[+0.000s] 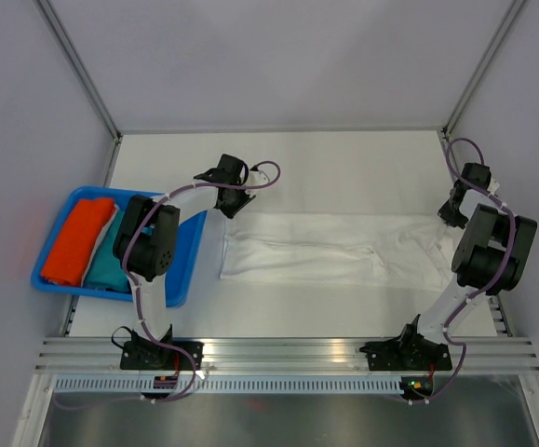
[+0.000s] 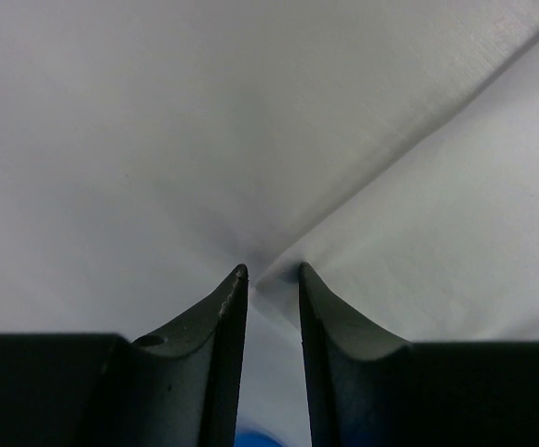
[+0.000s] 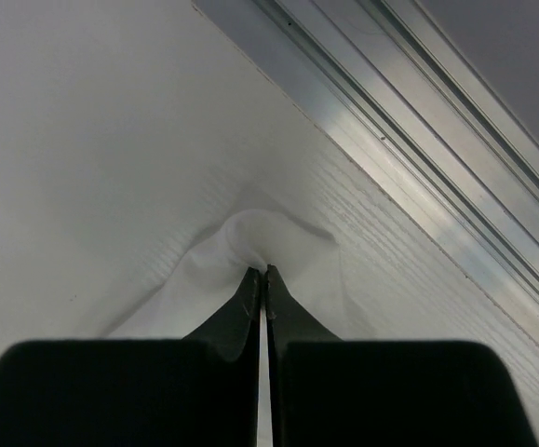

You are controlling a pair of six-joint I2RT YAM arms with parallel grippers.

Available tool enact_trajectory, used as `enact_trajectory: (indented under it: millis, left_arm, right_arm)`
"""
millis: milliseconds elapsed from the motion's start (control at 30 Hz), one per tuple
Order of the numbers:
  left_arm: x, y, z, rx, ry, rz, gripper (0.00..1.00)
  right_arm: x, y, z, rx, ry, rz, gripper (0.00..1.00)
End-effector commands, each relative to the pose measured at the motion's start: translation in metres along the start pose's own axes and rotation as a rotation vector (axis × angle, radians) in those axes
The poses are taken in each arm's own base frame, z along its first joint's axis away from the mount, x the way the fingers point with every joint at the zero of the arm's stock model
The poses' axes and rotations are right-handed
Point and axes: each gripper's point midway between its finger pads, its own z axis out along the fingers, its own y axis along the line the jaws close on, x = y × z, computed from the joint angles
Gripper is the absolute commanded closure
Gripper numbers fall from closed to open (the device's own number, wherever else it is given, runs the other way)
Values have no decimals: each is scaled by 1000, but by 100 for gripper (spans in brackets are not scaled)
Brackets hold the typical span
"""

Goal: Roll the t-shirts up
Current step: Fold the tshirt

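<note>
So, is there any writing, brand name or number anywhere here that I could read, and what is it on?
None: no text can be read in any view.
The plain white cotton t-shirt shows no print or label from here.
The blue plastic tray, the folded orange cloth and the folded teal cloth in it carry no visible marking.

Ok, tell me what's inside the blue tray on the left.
In the blue tray lie an orange garment, folded or rolled, and a teal garment beside it. The left arm crosses over the tray's right part, so anything under it there is hidden.
</note>
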Motion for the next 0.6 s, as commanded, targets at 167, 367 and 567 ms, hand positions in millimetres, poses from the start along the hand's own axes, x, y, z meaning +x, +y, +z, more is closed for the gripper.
enact_trajectory:
  millis: [167, 367, 567]
  left_arm:
    - [28, -18, 21, 48, 92, -44, 67]
    - [29, -13, 21, 27, 103, -34, 67]
    - [6, 0, 3, -2, 38, -36, 67]
  right_arm:
    - [-29, -4, 11, 25, -47, -26, 84]
    - [-47, -4, -15, 24, -97, -55, 63]
    - [-53, -21, -70, 153, -164, -8, 59]
